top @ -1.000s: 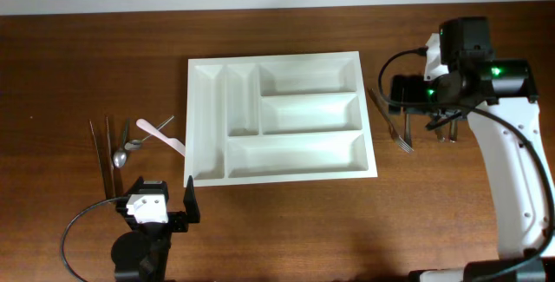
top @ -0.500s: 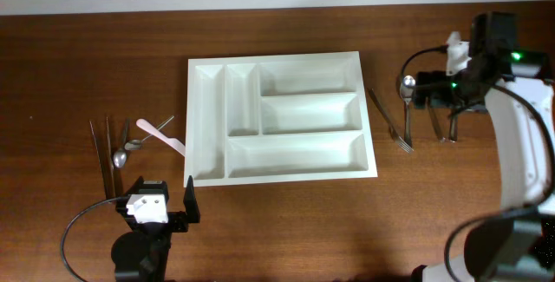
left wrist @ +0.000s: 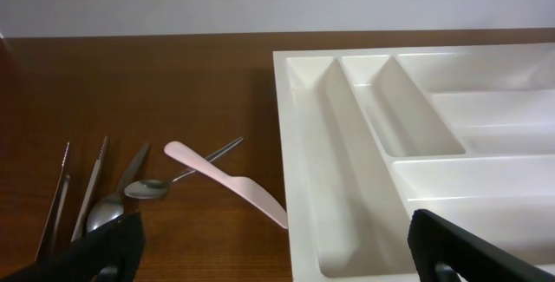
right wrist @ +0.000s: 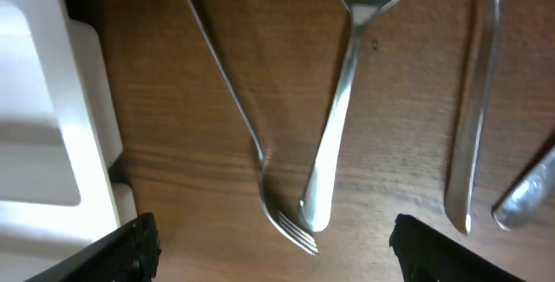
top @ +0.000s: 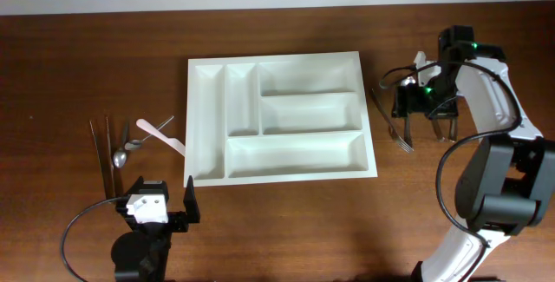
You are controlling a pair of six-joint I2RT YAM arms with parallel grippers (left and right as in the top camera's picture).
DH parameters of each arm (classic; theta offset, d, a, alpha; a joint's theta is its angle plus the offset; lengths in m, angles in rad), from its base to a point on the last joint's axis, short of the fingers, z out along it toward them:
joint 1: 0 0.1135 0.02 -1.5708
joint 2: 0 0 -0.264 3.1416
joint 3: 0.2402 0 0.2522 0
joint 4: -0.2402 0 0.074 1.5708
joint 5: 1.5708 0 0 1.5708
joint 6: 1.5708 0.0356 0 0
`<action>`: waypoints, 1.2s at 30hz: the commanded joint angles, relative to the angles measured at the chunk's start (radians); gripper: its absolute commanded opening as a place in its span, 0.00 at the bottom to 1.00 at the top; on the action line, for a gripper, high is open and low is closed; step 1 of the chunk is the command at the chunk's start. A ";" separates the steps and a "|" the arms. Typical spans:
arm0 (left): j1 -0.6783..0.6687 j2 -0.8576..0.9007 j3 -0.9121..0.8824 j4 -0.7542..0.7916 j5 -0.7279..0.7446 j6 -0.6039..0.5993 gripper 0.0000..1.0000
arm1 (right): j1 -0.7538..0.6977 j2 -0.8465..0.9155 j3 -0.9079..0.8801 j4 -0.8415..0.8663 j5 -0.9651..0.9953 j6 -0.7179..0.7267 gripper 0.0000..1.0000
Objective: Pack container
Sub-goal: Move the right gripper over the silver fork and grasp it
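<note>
Overhead view: tray [top: 295,155] lies flat at mid-counter [top: 87,56], its long sides parallel to the far edge, with open wood along its near side. Left end effector [left wrist: 276,223] sits by the tray's near left corner, jaws spread wide, holding nothing. Pink knife [left wrist: 230,182] runs up to the left rim; contact cannot be confirmed. Small spoon [left wrist: 165,182] and thin rods [left wrist: 61,204] lie further left. Right end effector [right wrist: 273,234] hovers over fork [right wrist: 251,134] and large spoon [right wrist: 342,100] beside the right rim, jaws spread to either side, gripping neither. A narrow strip of wood separates fork from rim. More cutlery [right wrist: 473,117] lies beyond the large spoon.
</note>
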 commanded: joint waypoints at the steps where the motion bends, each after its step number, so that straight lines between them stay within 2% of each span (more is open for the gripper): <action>1: 0.005 -0.007 -0.004 -0.001 0.015 0.015 0.99 | 0.007 0.006 0.017 0.010 -0.048 -0.035 0.85; 9: 0.005 -0.007 -0.004 -0.001 0.015 0.015 0.99 | 0.035 0.008 -0.019 0.030 -0.051 -0.067 0.81; 26: 0.005 -0.007 -0.004 -0.001 0.015 0.015 0.99 | 0.067 0.058 -0.138 0.117 -0.048 -0.037 0.73; 36: 0.005 -0.007 -0.004 -0.001 0.015 0.015 0.99 | 0.067 0.091 -0.142 0.126 -0.032 -0.036 0.59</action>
